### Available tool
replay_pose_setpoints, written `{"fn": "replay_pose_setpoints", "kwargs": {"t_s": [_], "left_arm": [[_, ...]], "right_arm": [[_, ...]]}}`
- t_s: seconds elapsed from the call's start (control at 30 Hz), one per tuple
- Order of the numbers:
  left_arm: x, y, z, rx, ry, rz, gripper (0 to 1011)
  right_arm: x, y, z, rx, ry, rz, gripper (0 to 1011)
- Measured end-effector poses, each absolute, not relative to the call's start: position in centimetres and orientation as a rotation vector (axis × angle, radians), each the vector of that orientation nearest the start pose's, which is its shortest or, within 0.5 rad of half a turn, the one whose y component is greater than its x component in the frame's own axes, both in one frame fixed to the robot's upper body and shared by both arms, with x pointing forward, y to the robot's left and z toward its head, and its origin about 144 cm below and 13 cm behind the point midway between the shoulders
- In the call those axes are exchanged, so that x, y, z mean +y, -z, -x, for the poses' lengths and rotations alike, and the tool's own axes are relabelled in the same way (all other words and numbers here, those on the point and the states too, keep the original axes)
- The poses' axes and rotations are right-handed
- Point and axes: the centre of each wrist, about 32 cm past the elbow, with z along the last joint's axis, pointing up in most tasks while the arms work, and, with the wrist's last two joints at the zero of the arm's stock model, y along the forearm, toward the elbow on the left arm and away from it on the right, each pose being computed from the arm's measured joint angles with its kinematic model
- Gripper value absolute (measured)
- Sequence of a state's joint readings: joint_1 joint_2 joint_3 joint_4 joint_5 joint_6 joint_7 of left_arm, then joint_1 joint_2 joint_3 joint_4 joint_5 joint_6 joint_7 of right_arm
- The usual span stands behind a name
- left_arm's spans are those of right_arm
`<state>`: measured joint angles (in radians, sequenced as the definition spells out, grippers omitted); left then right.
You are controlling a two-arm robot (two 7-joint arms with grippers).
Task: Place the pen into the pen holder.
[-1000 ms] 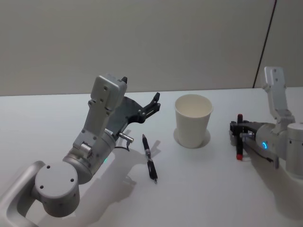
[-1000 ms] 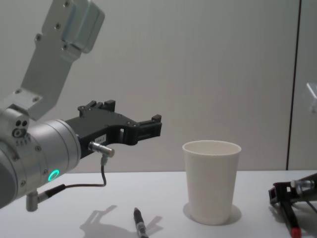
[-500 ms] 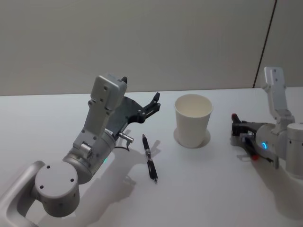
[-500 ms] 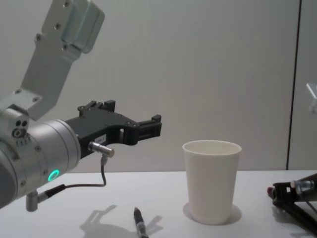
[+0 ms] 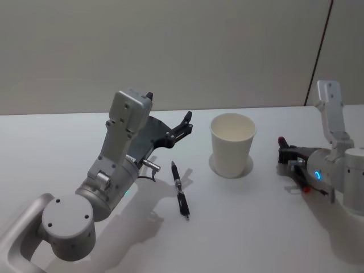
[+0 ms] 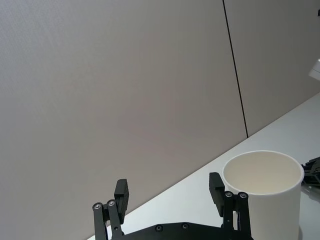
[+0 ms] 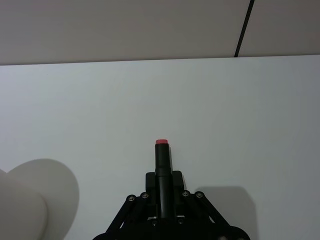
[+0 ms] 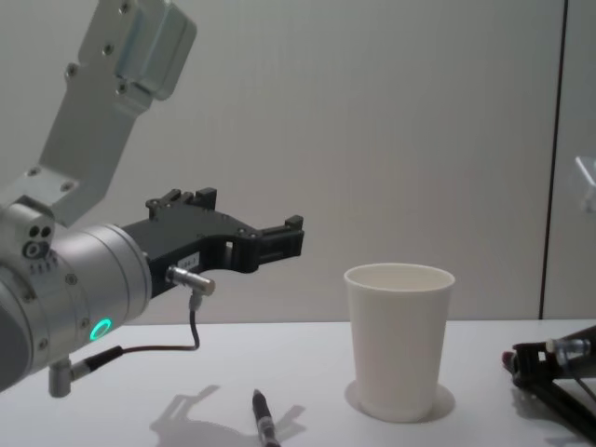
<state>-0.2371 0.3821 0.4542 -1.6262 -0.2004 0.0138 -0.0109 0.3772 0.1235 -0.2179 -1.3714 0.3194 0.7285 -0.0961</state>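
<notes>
While the right gripper (image 5: 286, 154) clamps a red-capped pen (image 7: 163, 165), the pen holder (image 5: 232, 145) stands to its left, near but apart.
Past that holder, the left gripper (image 6: 169, 190) hovers, fingers spread, 1 black pen (image 5: 180, 190) lying on the table (image 5: 256, 227) beneath it.

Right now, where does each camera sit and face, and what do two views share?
Left wrist: behind left gripper, jaws open, facing tapered white paper cup.
Right wrist: behind right gripper, shut on red-tipped black pen.
Head: high, looking down; grippers, cup, black-and-silver pen lying.
Chest: low, looking across; left gripper, cup.
Shared: head, chest: black-and-silver pen.
</notes>
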Motion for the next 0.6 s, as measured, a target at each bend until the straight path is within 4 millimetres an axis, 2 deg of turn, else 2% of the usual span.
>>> {"fn": "replay_pose_setpoints", "kwargs": {"t_s": [0.6], "left_arm": [[19.84,-120.44,-49.2,-0.268,-1.124,-0.061,1001]], "right_arm": [[-20.16,-120.79,-55.46,0.436,1.386,0.417,177]]}}
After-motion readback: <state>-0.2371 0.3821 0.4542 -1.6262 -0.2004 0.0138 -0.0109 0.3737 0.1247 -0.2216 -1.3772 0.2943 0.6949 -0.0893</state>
